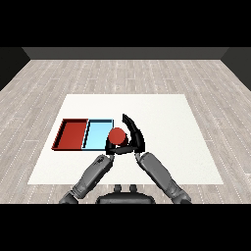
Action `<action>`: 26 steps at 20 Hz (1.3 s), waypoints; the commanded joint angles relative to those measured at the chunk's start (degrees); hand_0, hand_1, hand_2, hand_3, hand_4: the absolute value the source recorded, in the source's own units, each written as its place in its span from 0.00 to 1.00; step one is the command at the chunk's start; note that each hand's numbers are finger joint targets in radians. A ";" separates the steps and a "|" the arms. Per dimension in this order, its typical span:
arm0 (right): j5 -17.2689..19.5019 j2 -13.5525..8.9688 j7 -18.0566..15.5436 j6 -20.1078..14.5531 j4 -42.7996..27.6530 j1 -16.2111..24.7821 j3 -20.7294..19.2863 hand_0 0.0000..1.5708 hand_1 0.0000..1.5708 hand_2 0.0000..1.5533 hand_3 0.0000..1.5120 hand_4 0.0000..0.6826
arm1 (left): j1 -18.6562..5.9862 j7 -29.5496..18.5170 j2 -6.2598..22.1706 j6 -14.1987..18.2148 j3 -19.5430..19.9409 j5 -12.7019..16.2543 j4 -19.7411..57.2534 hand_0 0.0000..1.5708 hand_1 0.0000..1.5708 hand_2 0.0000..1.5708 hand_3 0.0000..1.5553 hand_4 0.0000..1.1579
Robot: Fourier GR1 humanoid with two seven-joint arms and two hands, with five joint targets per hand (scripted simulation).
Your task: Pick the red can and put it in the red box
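1. At the red can [117, 136], my left hand is by its lower near side, with my right hand's fingers [131, 125] arcing up beside its right side.
2. I am seeing the can's round red top facing up toward my head, so its long axis is looking upright, or close to it; I cannot tell any lean from this angle, and most of its body is hiding beneath the top.
3. I am seeing the can just beside the light blue tray [97, 135], at that tray's right edge, with the can's left side overlapping the tray's right rim in my view. Whether the can is resting on the white table [171, 127] or hanging above it, I cannot tell.
4. The red tray [71, 134] is lying on the far side of the light blue tray from the can, touching it along their shared wall, so the can is sitting apart from the red tray.
5. My left hand [111, 148] is just below the light blue tray's near right corner, right at the can; I cannot tell how it is set.
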 commanded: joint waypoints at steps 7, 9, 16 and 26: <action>0.99 -0.75 0.15 2.75 -5.75 8.63 -0.49 0.00 0.00 0.00 0.00 0.00 | -1.44 2.04 -0.21 1.57 2.31 -2.04 -0.46 1.00 1.00 1.00 0.95 0.98; -1.03 0.01 1.23 3.17 -3.42 2.67 -2.86 0.00 0.00 0.00 0.00 0.00 | 2.54 1.43 -0.21 3.18 0.35 -3.12 -3.55 1.00 1.00 1.00 0.94 0.98; -1.28 -4.76 -0.68 8.60 -15.32 14.91 -6.98 0.00 0.00 0.00 0.00 0.00 | -0.53 0.68 -0.17 -1.27 7.17 -4.90 0.34 1.00 1.00 0.99 0.94 0.97; -9.58 -11.62 -2.42 16.35 -22.07 24.60 -18.17 0.00 0.00 0.00 0.00 0.00 | 0.58 10.43 13.83 -2.46 16.57 -4.72 -7.52 1.00 1.00 1.00 0.95 0.98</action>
